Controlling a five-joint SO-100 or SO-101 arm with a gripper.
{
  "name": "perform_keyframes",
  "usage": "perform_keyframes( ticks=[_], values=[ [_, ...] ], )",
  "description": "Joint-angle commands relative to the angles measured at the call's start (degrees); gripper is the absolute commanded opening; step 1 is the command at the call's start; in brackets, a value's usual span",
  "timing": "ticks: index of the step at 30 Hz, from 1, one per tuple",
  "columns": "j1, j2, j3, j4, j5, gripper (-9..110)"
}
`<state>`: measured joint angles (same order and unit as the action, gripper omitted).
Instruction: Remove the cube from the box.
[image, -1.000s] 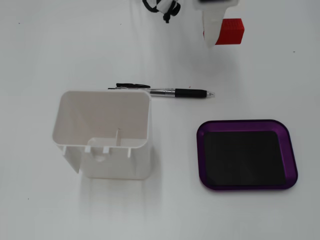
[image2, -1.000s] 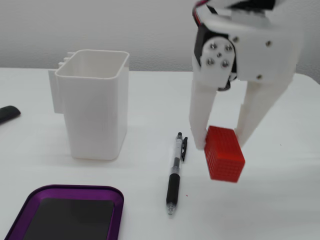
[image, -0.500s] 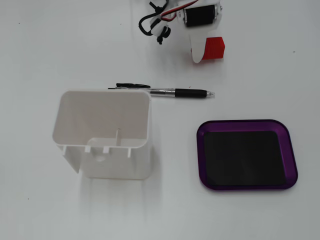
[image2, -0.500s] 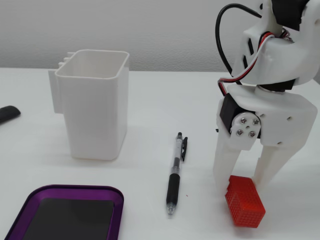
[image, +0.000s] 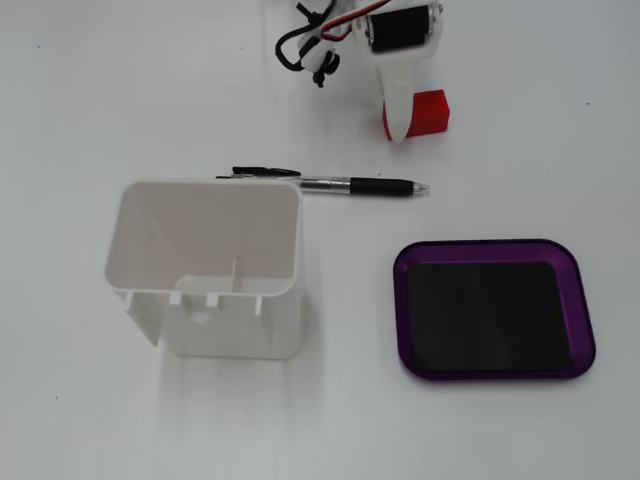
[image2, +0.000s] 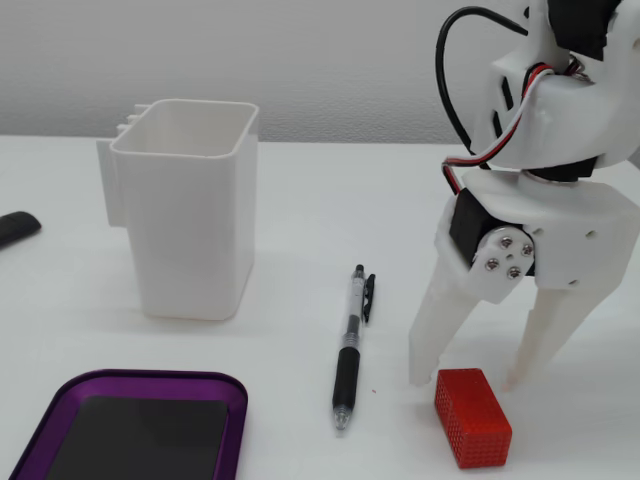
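Note:
The red cube (image: 432, 110) lies on the white table outside the box, which is a tall white open-top container, and outside a shallow purple-rimmed tray (image: 400, 300) with an empty black bottom. In the other fixed view the cube (image2: 473, 417) rests flat just in front of my gripper (image2: 468, 380), and the tray (image2: 150, 378) is at the lower left. My gripper (image: 410, 125) is open, with its white fingers (image2: 435, 335) spread and their tips down at the table beside the cube. It holds nothing. In the view from above only one finger shows, right next to the cube.
A black pen (image: 370, 185) lies between the gripper and the tray; it also shows in the other fixed view (image2: 348, 360). The tall white open-top container (image: 210, 270) stands left of the tray (image2: 190, 210). A dark object (image2: 15, 228) lies at the left edge.

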<state>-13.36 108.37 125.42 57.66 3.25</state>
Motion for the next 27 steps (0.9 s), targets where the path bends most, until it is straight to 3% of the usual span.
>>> perform_keyframes(
  ticks=[1, 13, 27],
  values=[
    [0.1, 3.3, -4.7, 4.7, -0.4, 23],
    [11.1, 34.5, -11.6, 19.4, -2.8, 23],
    [20.2, 86.2, 21.2, 13.9, -2.1, 23]
  ],
)
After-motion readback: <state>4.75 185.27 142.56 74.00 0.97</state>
